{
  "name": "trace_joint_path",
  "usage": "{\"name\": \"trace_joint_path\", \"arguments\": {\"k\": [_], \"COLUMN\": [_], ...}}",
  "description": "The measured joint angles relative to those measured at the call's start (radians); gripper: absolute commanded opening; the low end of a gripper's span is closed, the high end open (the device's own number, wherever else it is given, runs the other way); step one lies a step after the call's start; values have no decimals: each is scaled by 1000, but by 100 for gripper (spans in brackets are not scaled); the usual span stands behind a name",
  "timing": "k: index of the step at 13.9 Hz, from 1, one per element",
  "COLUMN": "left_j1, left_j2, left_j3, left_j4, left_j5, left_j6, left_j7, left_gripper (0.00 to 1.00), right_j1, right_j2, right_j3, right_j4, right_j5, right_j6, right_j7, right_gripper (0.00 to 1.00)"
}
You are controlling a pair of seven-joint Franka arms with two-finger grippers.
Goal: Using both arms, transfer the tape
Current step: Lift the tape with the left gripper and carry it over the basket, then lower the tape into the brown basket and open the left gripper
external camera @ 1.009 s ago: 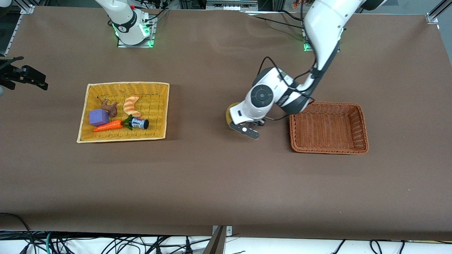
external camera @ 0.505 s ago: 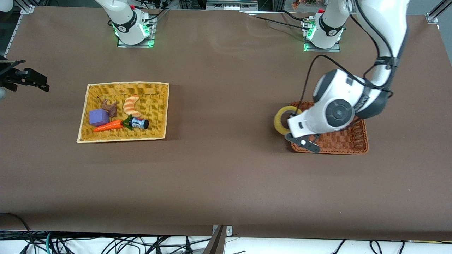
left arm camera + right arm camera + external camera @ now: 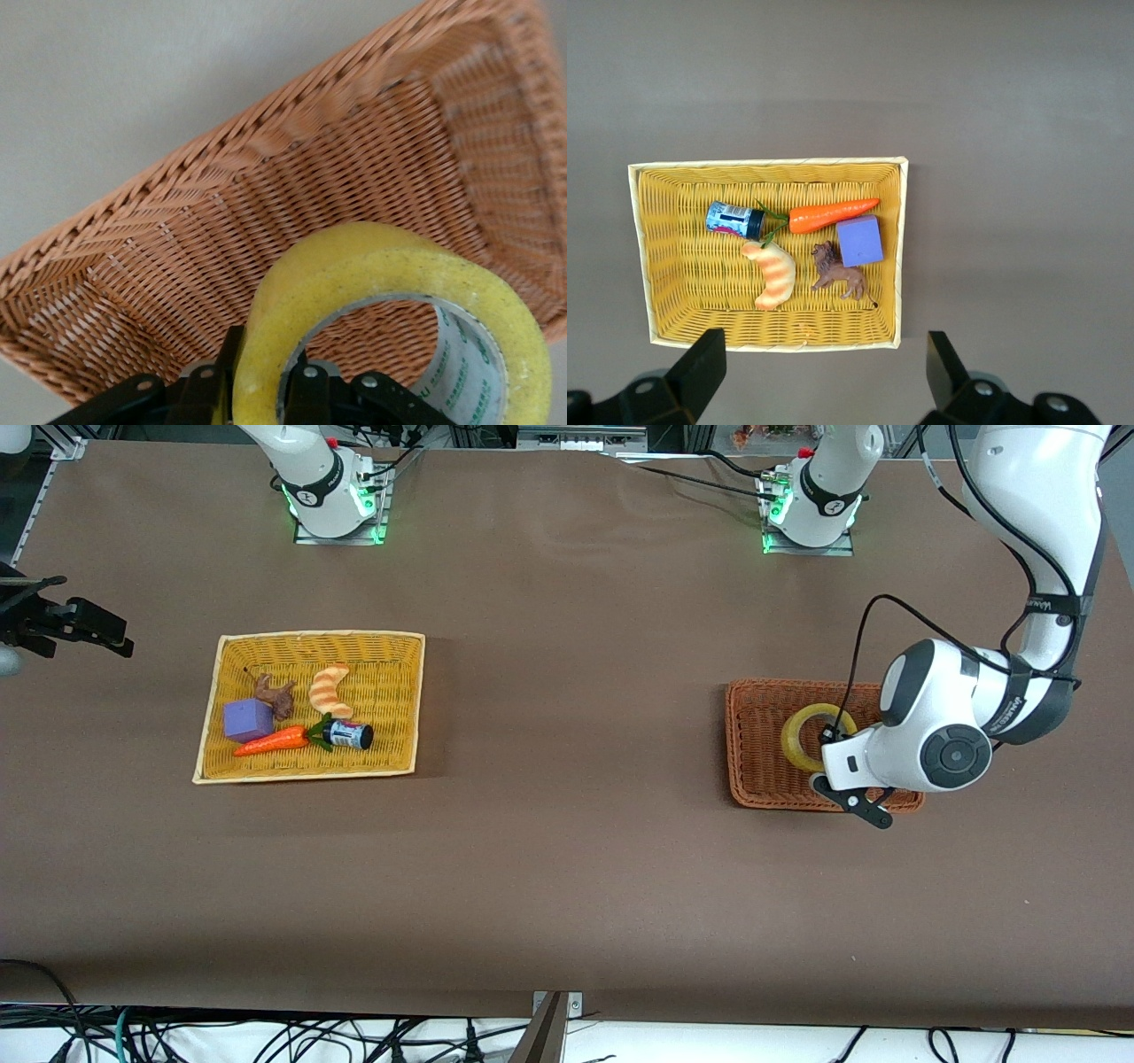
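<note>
The tape (image 3: 808,736), a yellowish ring with a pale core, hangs in my left gripper (image 3: 831,755) over the brown wicker basket (image 3: 760,790) toward the left arm's end of the table. In the left wrist view my left gripper (image 3: 261,382) is shut on the ring's wall, one finger outside and one inside the tape (image 3: 381,266), with the brown basket (image 3: 213,239) below. My right gripper (image 3: 824,372) is open and empty, held high over the table beside the yellow basket (image 3: 771,165); its black hand (image 3: 89,624) shows at the front view's edge and waits.
The yellow basket (image 3: 312,638) toward the right arm's end holds an orange-striped croissant toy (image 3: 330,689), a purple cube (image 3: 247,719), a carrot (image 3: 270,741), a brown lion figure (image 3: 276,695) and a small can (image 3: 348,734). Bare brown table lies between the baskets.
My left arm has carried the tape from over the table's middle toward its own end, to over the brown basket. My right hand has barely shifted.
</note>
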Motion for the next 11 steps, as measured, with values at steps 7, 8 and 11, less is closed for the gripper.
{"name": "trace_joint_path", "arguments": {"k": [7, 8, 11], "left_j1": [63, 64, 64], "left_j2": [46, 42, -9], "left_j3": [-1, -3, -21], "left_j4": [-67, -63, -54], "left_j5": [46, 46, 46], "left_j6": [188, 188, 174], "left_j7": [195, 204, 211], "left_gripper": [100, 100, 100], "right_j1": [0, 0, 0], "right_j2": [1, 1, 1], "right_j3": [0, 0, 0], "right_j4": [0, 0, 0], "right_j5": [0, 0, 0], "right_j6": [0, 0, 0], "right_j7": [-4, -4, -4], "right_gripper": [100, 100, 100]}}
